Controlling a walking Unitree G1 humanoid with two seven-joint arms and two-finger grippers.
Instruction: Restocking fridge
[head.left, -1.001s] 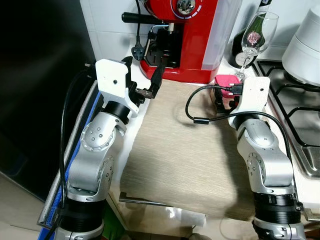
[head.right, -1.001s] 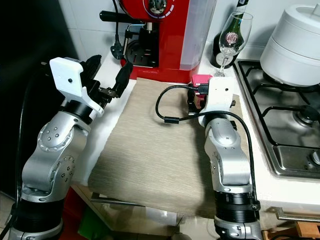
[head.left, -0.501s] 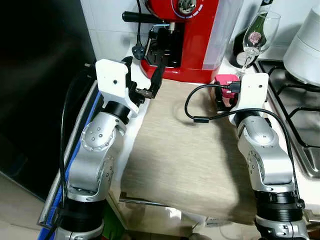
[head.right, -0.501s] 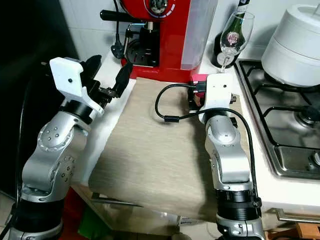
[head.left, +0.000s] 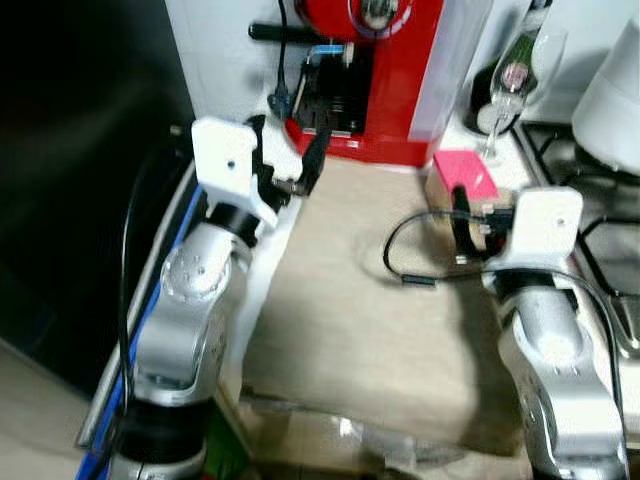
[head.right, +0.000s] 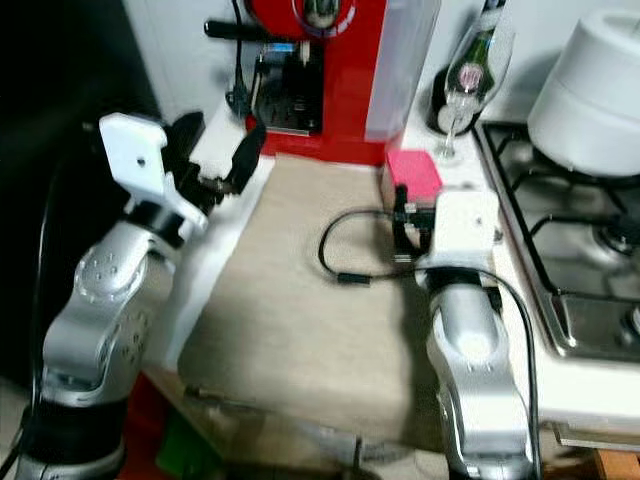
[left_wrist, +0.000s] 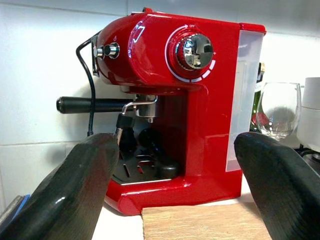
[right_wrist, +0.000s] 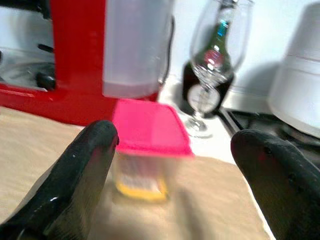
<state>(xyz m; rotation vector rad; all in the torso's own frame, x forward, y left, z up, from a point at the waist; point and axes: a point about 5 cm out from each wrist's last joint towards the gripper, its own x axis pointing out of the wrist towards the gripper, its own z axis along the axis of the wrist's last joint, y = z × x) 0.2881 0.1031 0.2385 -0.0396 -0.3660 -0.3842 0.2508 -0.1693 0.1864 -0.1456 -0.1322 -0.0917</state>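
Observation:
A clear container with a pink lid (head.left: 463, 172) stands on the beige mat (head.left: 360, 300), close to the red espresso machine (head.left: 385, 70). My right gripper (head.left: 476, 214) is open just on the near side of it. In the right wrist view the container (right_wrist: 150, 131) sits ahead, apart from both black fingers (right_wrist: 82, 165). My left gripper (head.left: 286, 160) is open and empty, held up at the mat's far left corner. It faces the espresso machine (left_wrist: 175, 100).
A dark appliance front (head.left: 80, 150) fills the left side. A wine glass (head.right: 468, 85) and a dark bottle (right_wrist: 207, 75) stand behind the container. A gas hob (head.right: 560, 240) with a white pot (head.right: 590, 95) lies to the right. A black cable (head.left: 420, 270) loops over the mat.
My right arm has drawn back toward me and a little to the right, so more of the pink lid shows. The container and the left arm have stayed put. The picture is now blurred.

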